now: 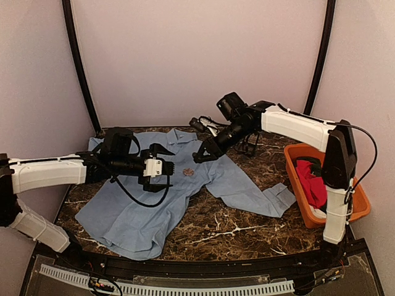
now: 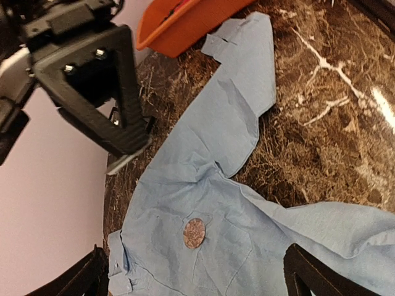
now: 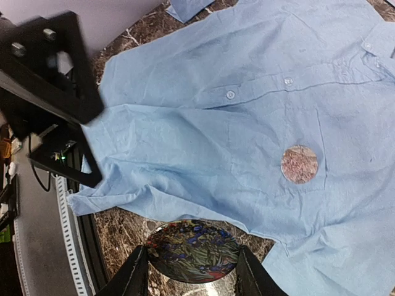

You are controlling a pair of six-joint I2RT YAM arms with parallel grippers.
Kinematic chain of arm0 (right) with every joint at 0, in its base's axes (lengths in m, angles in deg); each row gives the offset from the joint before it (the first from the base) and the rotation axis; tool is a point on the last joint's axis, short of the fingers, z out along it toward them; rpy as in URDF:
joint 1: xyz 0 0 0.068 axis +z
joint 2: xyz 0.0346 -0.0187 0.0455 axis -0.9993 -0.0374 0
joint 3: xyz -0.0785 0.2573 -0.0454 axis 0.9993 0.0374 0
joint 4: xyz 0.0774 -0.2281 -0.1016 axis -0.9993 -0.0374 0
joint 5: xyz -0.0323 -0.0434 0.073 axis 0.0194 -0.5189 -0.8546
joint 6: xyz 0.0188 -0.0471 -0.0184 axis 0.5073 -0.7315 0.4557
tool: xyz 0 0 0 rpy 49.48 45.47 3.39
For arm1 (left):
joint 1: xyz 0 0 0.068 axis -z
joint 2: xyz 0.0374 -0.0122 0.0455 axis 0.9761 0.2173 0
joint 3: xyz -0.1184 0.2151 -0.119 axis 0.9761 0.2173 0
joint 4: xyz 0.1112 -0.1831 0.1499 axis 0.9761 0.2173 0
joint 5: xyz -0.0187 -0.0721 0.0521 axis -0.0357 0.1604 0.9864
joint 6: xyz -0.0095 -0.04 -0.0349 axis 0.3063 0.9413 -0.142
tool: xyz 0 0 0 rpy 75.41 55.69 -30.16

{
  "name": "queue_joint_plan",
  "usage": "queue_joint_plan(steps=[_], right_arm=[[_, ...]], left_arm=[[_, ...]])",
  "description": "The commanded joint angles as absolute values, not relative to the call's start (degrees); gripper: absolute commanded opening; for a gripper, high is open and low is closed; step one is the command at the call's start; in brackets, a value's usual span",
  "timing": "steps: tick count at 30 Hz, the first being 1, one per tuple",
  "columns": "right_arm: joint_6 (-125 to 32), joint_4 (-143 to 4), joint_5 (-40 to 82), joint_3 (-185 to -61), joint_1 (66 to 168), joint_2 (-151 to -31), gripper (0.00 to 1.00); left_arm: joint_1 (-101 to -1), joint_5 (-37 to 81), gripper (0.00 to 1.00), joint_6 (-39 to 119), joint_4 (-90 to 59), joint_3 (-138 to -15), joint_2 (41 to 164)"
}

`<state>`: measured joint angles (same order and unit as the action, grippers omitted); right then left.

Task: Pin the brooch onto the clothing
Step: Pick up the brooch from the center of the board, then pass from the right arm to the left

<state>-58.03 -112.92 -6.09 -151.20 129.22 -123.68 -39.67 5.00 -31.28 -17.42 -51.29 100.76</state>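
Bin: orange bin (image 1: 291, 166) on the right side of the marbled table (image 1: 234, 222), beside the right arm's upright link.
Bin contents: red garment (image 1: 315, 188) bunched inside; something dark lies at the bin's far end, too unclear to name.
Shirt: light blue shirt (image 1: 136, 209) spread front-up on the table centre-left, with its collar toward the far wall. Its placket is buttoned. One sleeve runs right, its cuff ending near the bin but not touching it.
On shirt: round pinkish disc (image 3: 299, 164) lies flat on the chest, to one side of the button line, between the two grippers.
Brooch: round brooch (image 3: 192, 243) with a blue-flower print, off the shirt, clamped edge to edge in the right gripper.
Right arm: the lower link stands upright by the bin. The white link reaches left past the bin's far end, and the wrist slopes down toward the chest of the shirt.
Right gripper: right gripper (image 3: 191, 259) has its fingers closed on the brooch's rim, just beside the pinkish disc on its far-right side. The brooch does not touch the cloth.
Left arm: comes in low and level from the left over the shirt's body, wrist pointing right at the disc.
Left gripper: left gripper (image 1: 170, 166) has its jaws spread wide and holds nothing, just short of the pinkish disc.
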Motion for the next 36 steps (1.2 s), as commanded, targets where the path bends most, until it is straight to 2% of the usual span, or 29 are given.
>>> queue_joint_plan(steps=[1,11,26,36], right_arm=[[-61.69,-114.99,-15.77,-155.66,127.67,-127.93,0.35],[-68.81,-123.49,-18.67,-162.01,126.03,-134.30,0.35],[-72.30,-127.61,-20.59,-164.75,126.00,-139.30,0.36],[-72.38,-128.30,-20.99,-165.75,125.99,-141.10,0.36]], left_arm=[[-39.86,6.61,0.98,-45.15,-20.67,-55.33,110.09],[-41.18,4.25,0.81,-44.53,-38.21,-58.06,121.65],[-42.49,-6.60,0.42,-44.84,-36.51,-62.90,129.23],[-42.47,-8.76,0.35,-45.12,-35.94,-62.91,129.71]])
